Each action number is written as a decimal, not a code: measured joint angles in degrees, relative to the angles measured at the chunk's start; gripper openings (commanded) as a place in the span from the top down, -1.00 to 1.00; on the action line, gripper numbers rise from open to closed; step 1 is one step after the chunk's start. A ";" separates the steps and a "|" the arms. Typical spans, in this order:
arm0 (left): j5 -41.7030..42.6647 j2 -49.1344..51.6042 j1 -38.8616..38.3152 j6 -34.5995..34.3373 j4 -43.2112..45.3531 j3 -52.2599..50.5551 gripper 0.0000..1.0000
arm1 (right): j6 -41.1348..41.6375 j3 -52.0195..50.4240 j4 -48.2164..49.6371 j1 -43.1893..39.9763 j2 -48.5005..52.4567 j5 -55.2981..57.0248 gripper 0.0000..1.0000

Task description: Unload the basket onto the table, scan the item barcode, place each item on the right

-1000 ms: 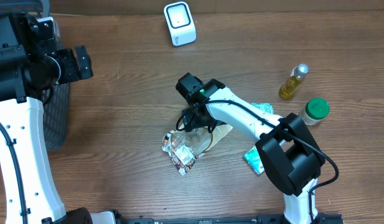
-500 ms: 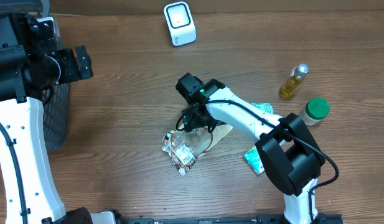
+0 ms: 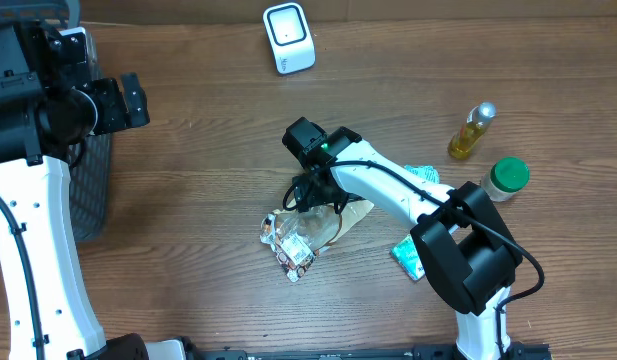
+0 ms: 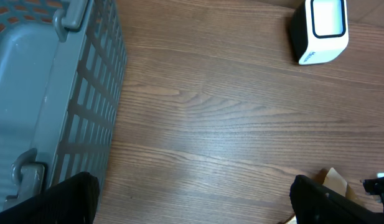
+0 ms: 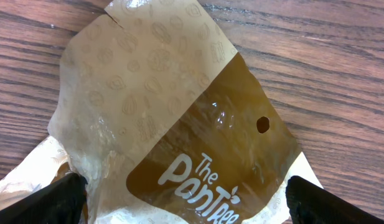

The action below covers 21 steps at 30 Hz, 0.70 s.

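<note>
Right pincer (image 5: 192,202): jaws spread wide, holding nothing. Wrist view shows 1 dark fingertip at each lower corner, with the pouch (image 5: 179,124) lying between them. I cannot tell whether the tips touch it.

Pouch: cream and brown, flat on the wooden surface (image 5: 341,56), printed "The PanTree", small punched hole near 1 edge. The film is wrinkled and glossy.

Overhead: right pincer (image 3: 308,190) sits low over the pouch (image 3: 353,212), near the middle of the surface (image 3: 208,200). A crinkled, printed wrapper (image 3: 286,242) lies against the pouch's near-left side. I cannot tell whether it is part of the same item.

Under and beside my right arm: 2 teal packets, 1 (image 3: 408,258) by the arm's base, 1 (image 3: 425,174) partly hidden under the arm. Further right stand a jar (image 3: 507,178) with a green lid and a bottle (image 3: 471,132) of yellow liquid, near each other.

Scanner (image 3: 288,38): white, at the far edge, well apart from the pouch.

Left pincer (image 4: 198,202): jaws also wide, empty, held above bare wood. From overhead it (image 3: 128,100) is at the far left, beside the grey slatted basket (image 4: 86,93). Its wrist view catches the scanner (image 4: 319,28) at top right.
</note>
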 measured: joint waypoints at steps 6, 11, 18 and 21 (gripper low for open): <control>0.00 0.00 0.00 0.00 0.00 0.00 -0.99 | 0.00 0.00 0.00 0.00 0.00 0.02 -1.00; 0.00 0.00 0.00 0.00 0.00 0.00 -0.99 | 0.02 0.00 0.00 0.00 0.00 0.02 -1.00; 0.00 0.00 0.00 0.00 0.00 0.00 -0.99 | 0.00 0.28 0.15 0.00 -0.15 0.04 -1.00; 0.00 0.00 0.00 0.00 0.02 0.00 -0.99 | -0.46 1.64 0.28 0.02 -1.18 0.02 -1.00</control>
